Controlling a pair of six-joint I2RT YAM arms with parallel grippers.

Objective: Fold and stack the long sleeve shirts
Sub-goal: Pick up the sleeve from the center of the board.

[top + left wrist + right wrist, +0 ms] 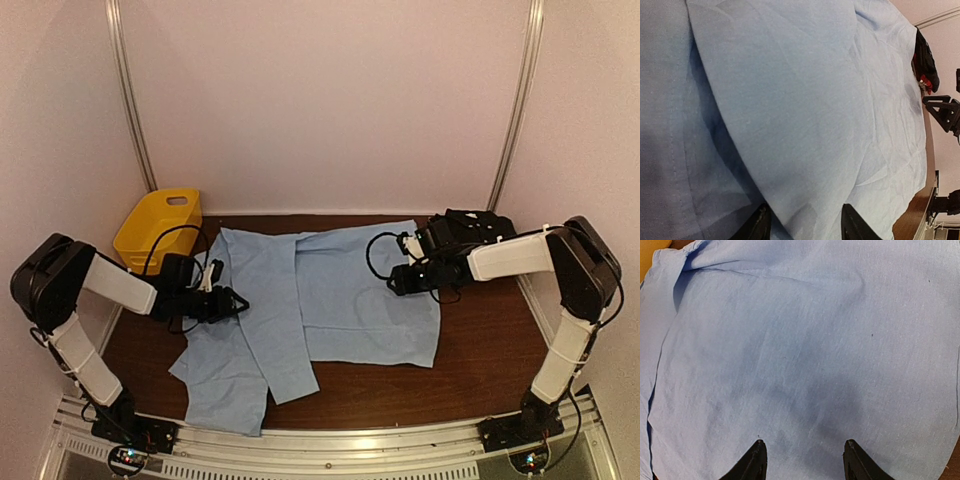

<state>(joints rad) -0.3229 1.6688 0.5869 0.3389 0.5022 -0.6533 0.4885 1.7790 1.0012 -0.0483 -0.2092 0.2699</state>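
Two tools of mine hang low over one light blue shirt (345, 300), which lies spread on the tabletop (480, 350). Behind my left tool (235, 303), toward the far left corner, stands a yellow basket (150, 228). The left tool sits over the shirt's left part. Its fingers (760, 227) stand apart at a middling width, and the edge of a folded-over flap runs down between them. I see nothing pinched. Ahead of it the shirt's body stretches across to my right tool (392, 282), which points back toward the left one. The right tool is parted about as much, with only smooth cloth beneath it, and holds nothing. Behind the right tool, by the far right edge, lies a bundle of dark cloth (927, 55) with a red bit showing.
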